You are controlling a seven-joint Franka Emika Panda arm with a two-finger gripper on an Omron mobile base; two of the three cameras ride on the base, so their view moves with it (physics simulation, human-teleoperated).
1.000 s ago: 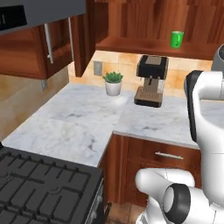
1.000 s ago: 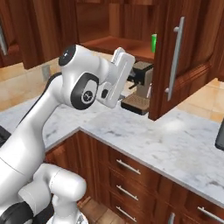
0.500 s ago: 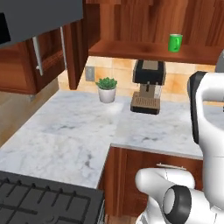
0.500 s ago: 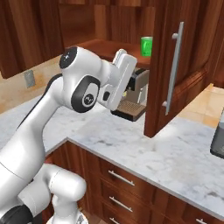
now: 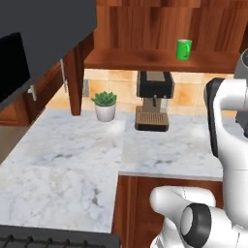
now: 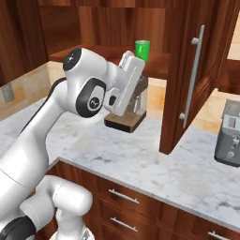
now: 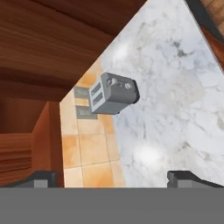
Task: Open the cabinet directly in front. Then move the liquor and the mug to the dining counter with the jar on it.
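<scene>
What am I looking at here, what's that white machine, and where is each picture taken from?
It is a rendered kitchen with a white robot arm on a base that can drive. Two pictures come from cameras on that base, behind the arm to its left and right. The third looks along the gripper, whose jaws stand open and hold nothing. The cabinet is open, and a green mug stands on its shelf. On the marble worktop are a coffee machine, a potted plant and a grey toaster.
</scene>
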